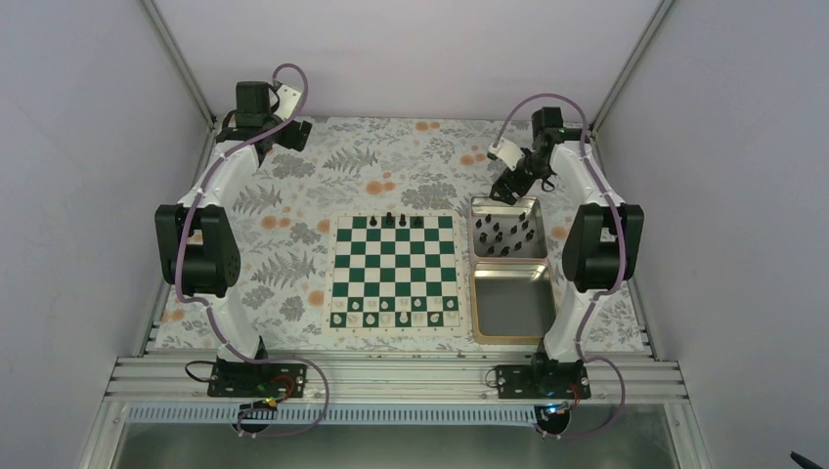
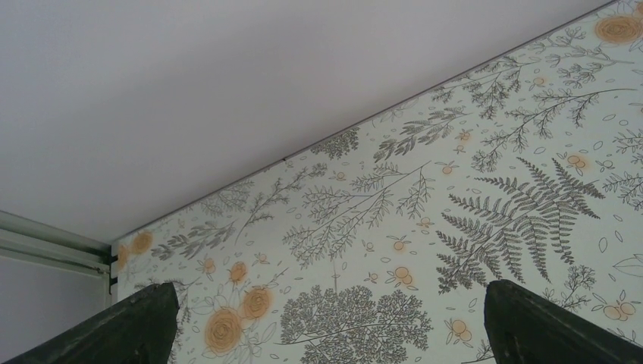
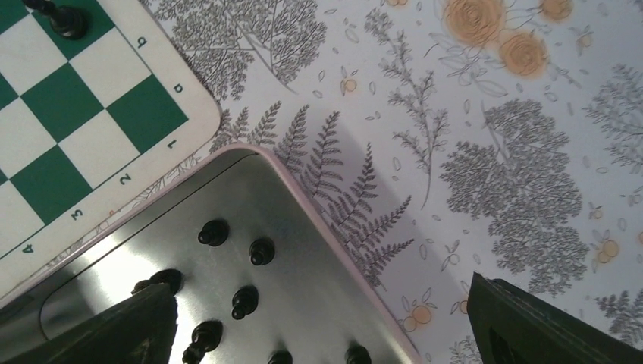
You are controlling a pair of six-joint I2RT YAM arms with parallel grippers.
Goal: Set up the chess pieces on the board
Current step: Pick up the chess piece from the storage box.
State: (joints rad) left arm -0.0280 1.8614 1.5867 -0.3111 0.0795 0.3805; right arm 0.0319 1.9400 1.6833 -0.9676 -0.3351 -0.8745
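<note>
The green and white board (image 1: 394, 272) lies mid-table, and its corner shows in the right wrist view (image 3: 76, 129). A few black chess pieces (image 1: 396, 220) stand on its far row; one shows in the right wrist view (image 3: 67, 19). Several more black pieces (image 1: 506, 233) stand in a silver tin (image 1: 536, 207) right of the board, seen close up (image 3: 244, 301). My right gripper (image 1: 513, 186) hangs open and empty over the tin's far corner (image 3: 318, 318). My left gripper (image 1: 293, 132) is open and empty at the far left, above the patterned cloth (image 2: 330, 322).
Small white pieces (image 1: 394, 318) fill the board's near row. A second, empty tin (image 1: 479, 303) lies in front of the first. Flowered cloth (image 1: 391, 156) covers the table. Walls and metal posts close in the back and sides.
</note>
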